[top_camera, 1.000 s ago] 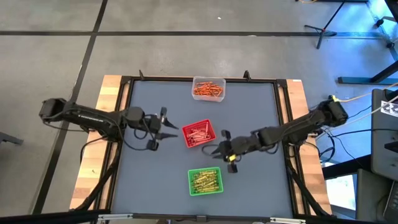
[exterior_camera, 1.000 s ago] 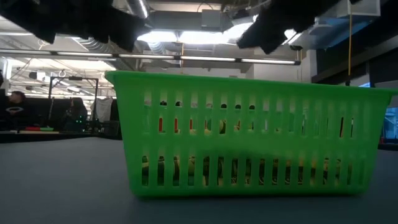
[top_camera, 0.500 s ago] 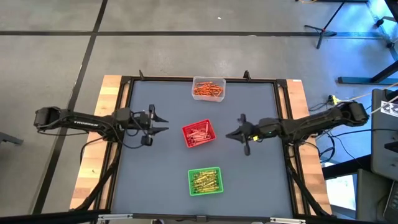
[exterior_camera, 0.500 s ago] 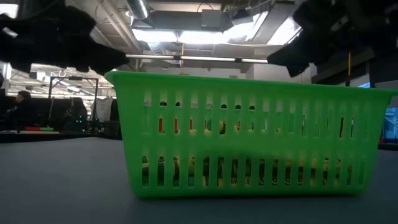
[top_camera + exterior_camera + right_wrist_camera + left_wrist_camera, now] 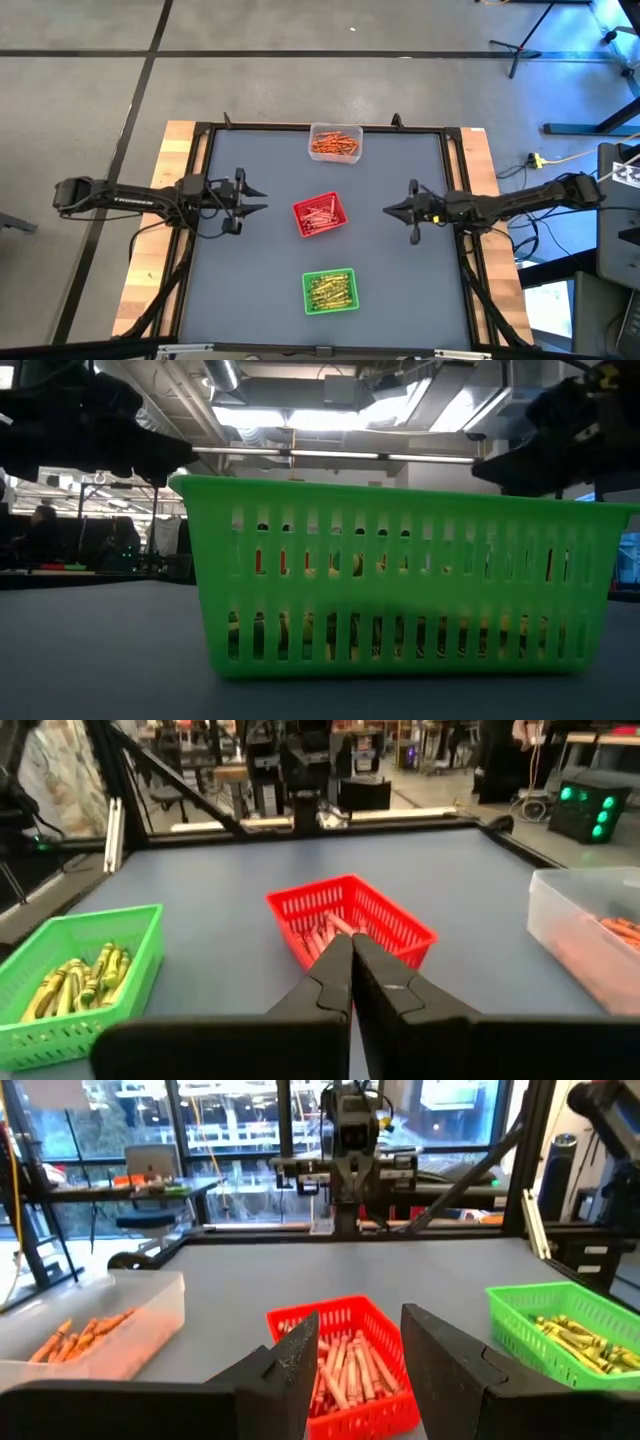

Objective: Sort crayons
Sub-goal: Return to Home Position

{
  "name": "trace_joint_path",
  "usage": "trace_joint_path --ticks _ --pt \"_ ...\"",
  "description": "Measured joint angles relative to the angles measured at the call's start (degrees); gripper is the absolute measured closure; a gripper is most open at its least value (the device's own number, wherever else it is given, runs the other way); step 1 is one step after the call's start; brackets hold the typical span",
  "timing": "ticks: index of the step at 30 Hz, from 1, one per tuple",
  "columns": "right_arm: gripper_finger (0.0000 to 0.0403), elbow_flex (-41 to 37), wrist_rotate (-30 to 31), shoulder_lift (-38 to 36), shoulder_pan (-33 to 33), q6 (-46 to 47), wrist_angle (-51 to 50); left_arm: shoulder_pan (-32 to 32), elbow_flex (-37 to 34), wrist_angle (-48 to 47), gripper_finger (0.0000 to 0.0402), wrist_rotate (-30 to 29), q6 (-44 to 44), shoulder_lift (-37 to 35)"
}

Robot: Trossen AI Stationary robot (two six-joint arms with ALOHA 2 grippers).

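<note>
the grey table (image 5: 250,280) holds three trays in a line. the clear tray (image 5: 560,892) sits at the 12 o'clock edge with the orange crayons (image 5: 334,144) piled inside. the red tray (image 5: 405,932) is at the centre and holds the red crayons (image 5: 320,215). the green tray (image 5: 400,560) lies toward 6 o'clock with the olive-green crayons (image 5: 330,291) in it.

the left gripper (image 5: 358,1330) hangs above the table at 9 o'clock of the red tray, apart from it. it points at the tray with its fingers partly open and nothing between them. the right gripper (image 5: 351,942) hangs at 3 o'clock of the red tray, farther off. its fingers are pressed together and empty, and they aim back toward the centre.
</note>
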Motion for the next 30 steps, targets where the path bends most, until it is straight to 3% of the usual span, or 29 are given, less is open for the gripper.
trace_joint_path --ticks 5,15,24,30 --pt "0.0393 -3.26 0.19 -7.89 0.01 0.63 -1.92 0.0 0.0 -1.88 0.0272 0.04 -0.42 -1.86" --pt "0.0393 -3.21 2.59 -22.43 0.01 0.54 -17.43 0.0 0.0 -4.29 0.0272 0.54 -1.21 -4.23" --pt "0.0393 -3.15 3.13 -34.97 0.01 0.48 -28.94 0.04 0.0 -12.73 0.0272 2.11 -1.36 -13.84" --pt "0.0393 -3.15 4.38 -38.64 0.01 -0.79 -28.97 0.07 0.0 -19.68 0.0272 -3.03 -2.74 -21.85"
